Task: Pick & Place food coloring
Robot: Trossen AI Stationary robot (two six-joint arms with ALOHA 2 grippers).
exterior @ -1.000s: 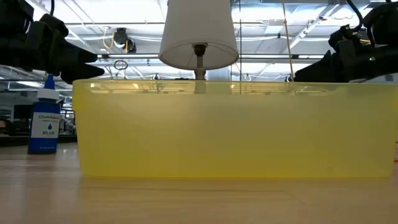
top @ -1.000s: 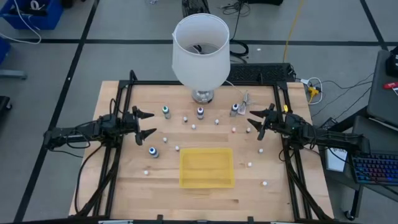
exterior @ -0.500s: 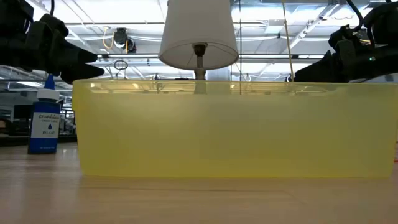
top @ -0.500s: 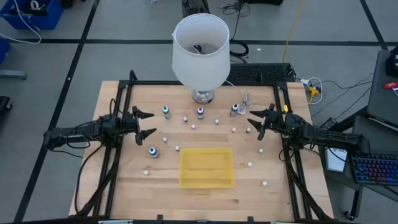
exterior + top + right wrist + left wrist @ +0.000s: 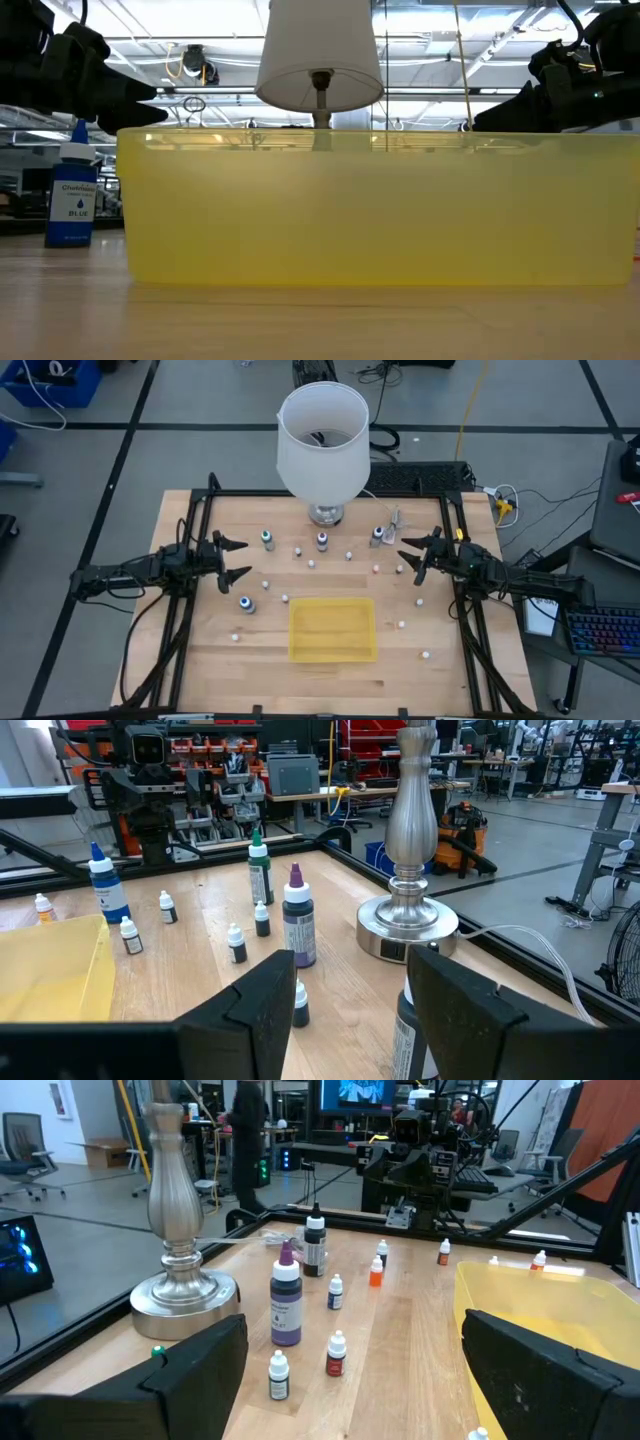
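Food coloring bottles stand upright across the upper middle of the high frame: green-capped bottle (image 5: 267, 539), purple bottle (image 5: 322, 541), dark bottle (image 5: 377, 536) in a row below the lamp (image 5: 322, 440); blue bottle (image 5: 246, 603) lower left, just left of the yellow bin (image 5: 333, 628). Tiny dropper bottles (image 5: 311, 564) dotted around, apart from both grippers. Left gripper (image 5: 232, 559) at left-centre, fingers spread wide, holding nothing, blue bottle just below it. Right gripper (image 5: 413, 555) at right-centre, partly open, empty, dark bottle close to its upper left, not touching. Wooden table (image 5: 200, 660) with black frame. Low frame: bin wall (image 5: 370, 210) fills the middle, blue bottle (image 5: 71, 195) at left edge. Grey floor, cables, keyboard (image 5: 605, 630) at far right. Workshop benches behind in wrist frames.
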